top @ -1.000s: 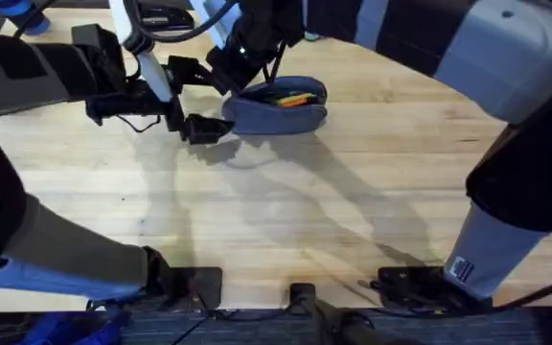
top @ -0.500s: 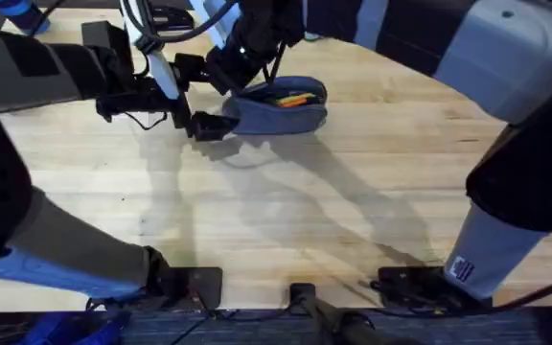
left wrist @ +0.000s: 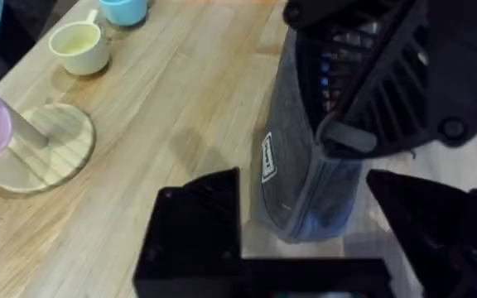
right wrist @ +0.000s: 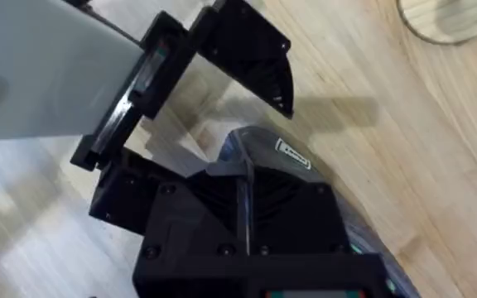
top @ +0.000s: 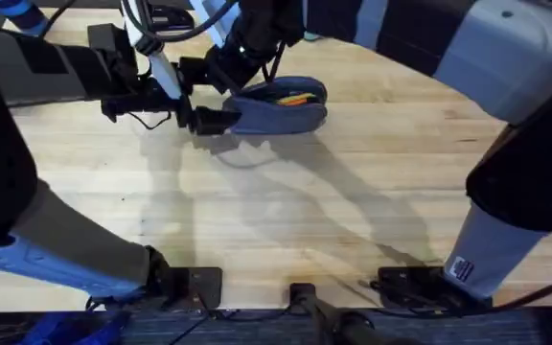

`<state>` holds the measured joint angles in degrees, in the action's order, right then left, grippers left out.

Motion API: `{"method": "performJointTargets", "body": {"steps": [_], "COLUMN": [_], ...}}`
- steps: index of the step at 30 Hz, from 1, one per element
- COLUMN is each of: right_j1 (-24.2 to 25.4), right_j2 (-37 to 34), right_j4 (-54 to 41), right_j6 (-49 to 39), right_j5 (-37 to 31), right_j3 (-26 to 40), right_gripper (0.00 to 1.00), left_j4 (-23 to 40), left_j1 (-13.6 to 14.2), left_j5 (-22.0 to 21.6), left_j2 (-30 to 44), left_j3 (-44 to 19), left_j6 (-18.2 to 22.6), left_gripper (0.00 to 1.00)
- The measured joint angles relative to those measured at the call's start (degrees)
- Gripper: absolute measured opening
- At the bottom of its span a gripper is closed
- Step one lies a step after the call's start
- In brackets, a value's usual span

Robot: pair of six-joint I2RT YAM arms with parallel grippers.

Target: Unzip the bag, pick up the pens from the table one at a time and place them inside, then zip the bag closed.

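- Light wooden plank table (top: 286, 220) with visible grain spans the overhead view; both arm bases sit along the bottom edge.
- Counts: one bag, two grippers at it, at least two pens showing in the opening (one orange, one green); exact pen count can't be told.
- Bag (top: 281, 105): oblong blue-grey fabric pouch with rounded ends, upper centre of the overhead view, lying on the table. Small white label on its end, seen in the left wrist view (left wrist: 268, 157).
- Bag contents: pens (top: 293, 97) lie inside the unzipped top, orange one most visible, a green one beside it.
- Left gripper (top: 211, 120): at the bag's left end, fingers apart, straddling that end in the left wrist view; nothing clamped.
- Right gripper (top: 247, 59): over the bag's upper-left part, right on the top of it; its fingers are together.
- Left wrist view, upper left: cream cup (left wrist: 79, 46), light blue cup (left wrist: 123, 10) and a round wooden stand (left wrist: 44, 147) on the table, well apart from the bag.
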<state>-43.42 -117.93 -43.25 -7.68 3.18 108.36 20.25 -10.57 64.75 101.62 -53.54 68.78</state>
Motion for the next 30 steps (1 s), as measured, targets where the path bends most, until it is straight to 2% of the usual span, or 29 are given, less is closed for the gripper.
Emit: {"method": "performJointTargets", "body": {"steps": [3,5,7,8,30], "right_j1": [0.00,0.00,0.07,0.07,2.03], "right_j2": [0.00,0.00,0.00,0.00,0.00], "right_j4": [0.30,0.43,0.58,0.46,-4.19], "right_j6": [0.00,0.00,0.00,0.00,-0.24], "right_j5": [-0.04,-0.20,-0.17,-0.17,-4.26], "right_j3": [0.00,0.00,0.00,0.00,0.00], "right_gripper": [0.031,0.031,0.031,0.031,0.033], "left_j4": [-0.17,-0.07,-0.25,-0.37,-0.20], "left_j1": [0.67,1.02,1.33,1.36,1.67], "left_j5": [-0.01,0.00,-0.24,-0.31,-0.50], "left_j2": [0.01,0.00,0.06,0.07,0.07], "left_j3": [0.00,0.00,0.00,0.00,0.00], "left_j6": [-0.03,-0.23,-0.10,-0.05,-0.05], "left_gripper": [0.569,0.362,0.108,0.063,0.045]}}
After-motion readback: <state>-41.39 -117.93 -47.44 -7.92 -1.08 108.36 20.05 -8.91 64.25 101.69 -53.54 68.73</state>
